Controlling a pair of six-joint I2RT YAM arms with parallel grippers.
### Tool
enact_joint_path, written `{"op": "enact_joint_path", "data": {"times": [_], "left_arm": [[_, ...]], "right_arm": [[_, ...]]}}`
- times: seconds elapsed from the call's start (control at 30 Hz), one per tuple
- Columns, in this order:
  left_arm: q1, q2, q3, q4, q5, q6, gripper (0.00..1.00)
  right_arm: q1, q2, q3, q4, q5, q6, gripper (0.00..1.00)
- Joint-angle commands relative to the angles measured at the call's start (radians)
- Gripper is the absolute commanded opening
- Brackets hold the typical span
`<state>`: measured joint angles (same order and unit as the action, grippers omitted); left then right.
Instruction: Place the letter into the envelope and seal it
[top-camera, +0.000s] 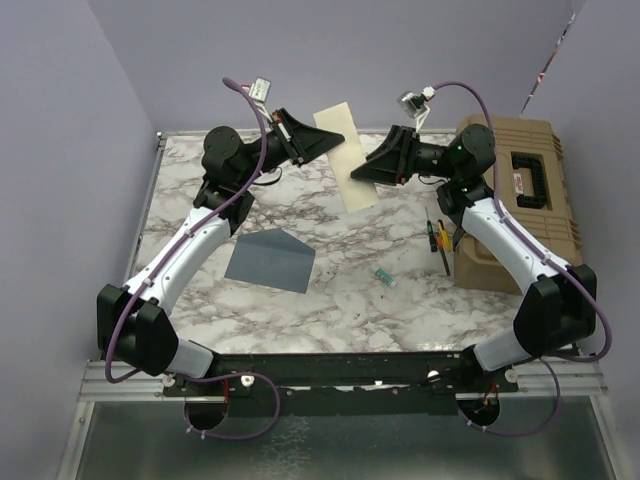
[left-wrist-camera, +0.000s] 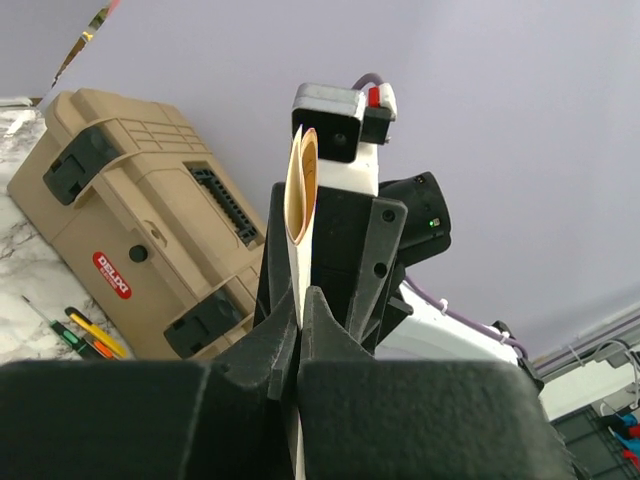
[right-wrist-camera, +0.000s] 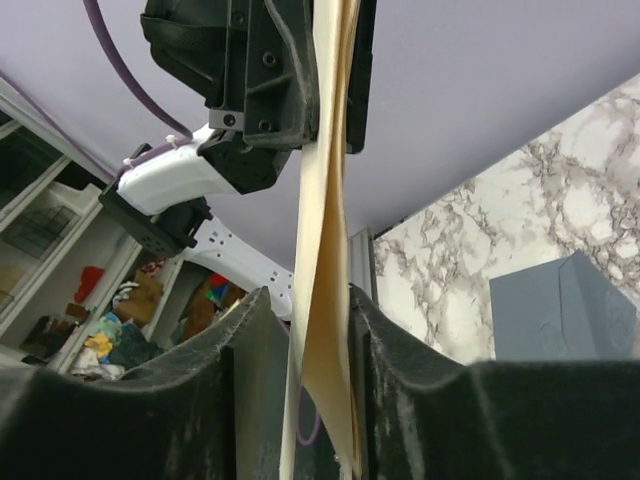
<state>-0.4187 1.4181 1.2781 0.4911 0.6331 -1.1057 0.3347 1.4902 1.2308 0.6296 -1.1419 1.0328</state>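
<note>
A: Now, grips first?

B: Left gripper (top-camera: 335, 138) clamped hard on the letter (top-camera: 348, 158) near its upper edge, holding the sheet up in the air, tilted. Right gripper (top-camera: 362, 172) astride the lower half, jaws partly apart, with a sliver of gap beside the paper in its wrist view.

A: Edges and room?

B: Letter bowed along its length, long edges free on both sides of the grippers. Open air above both, with a lavender wall (top-camera: 60, 150) behind. Envelope (top-camera: 270, 258) flat on the marble table (top-camera: 330, 300), below the left gripper toward that arm's base, well apart from the letter. Tan case (top-camera: 520, 200) behind the right gripper. Small hand tools (top-camera: 438, 238) beside the case.

A: Any writing?

B: Red label (left-wrist-camera: 113, 274) on the case, white letters starting "DEL" — the rest too small to read. Print on the letter too faint to read.
</note>
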Motion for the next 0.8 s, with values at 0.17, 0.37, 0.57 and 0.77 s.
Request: {"op": "enact_joint_path", "data": {"times": [0.17,0.37,0.57,0.77], "left_arm": [[0.006,-0.027,-0.03,0.012,0.021,0.035,0.0],[0.007,-0.041,-0.049,-0.084,-0.032,0.089,0.42],[0.018,-0.083,-0.044,-0.803,-0.503,0.287,0.93],[0.097,-0.2,-0.415,-1.12,-0.789,0.129,0.99]], "right_arm": [[0.006,0.074,0.09,0.059,0.018,0.102,0.22],[0.006,0.059,0.083,-0.147,0.068,-0.02,0.0],[0.005,0.036,0.104,-0.64,0.397,-0.4,0.0],[0.012,0.077,0.013,-0.702,0.543,-0.502,0.0]]}}
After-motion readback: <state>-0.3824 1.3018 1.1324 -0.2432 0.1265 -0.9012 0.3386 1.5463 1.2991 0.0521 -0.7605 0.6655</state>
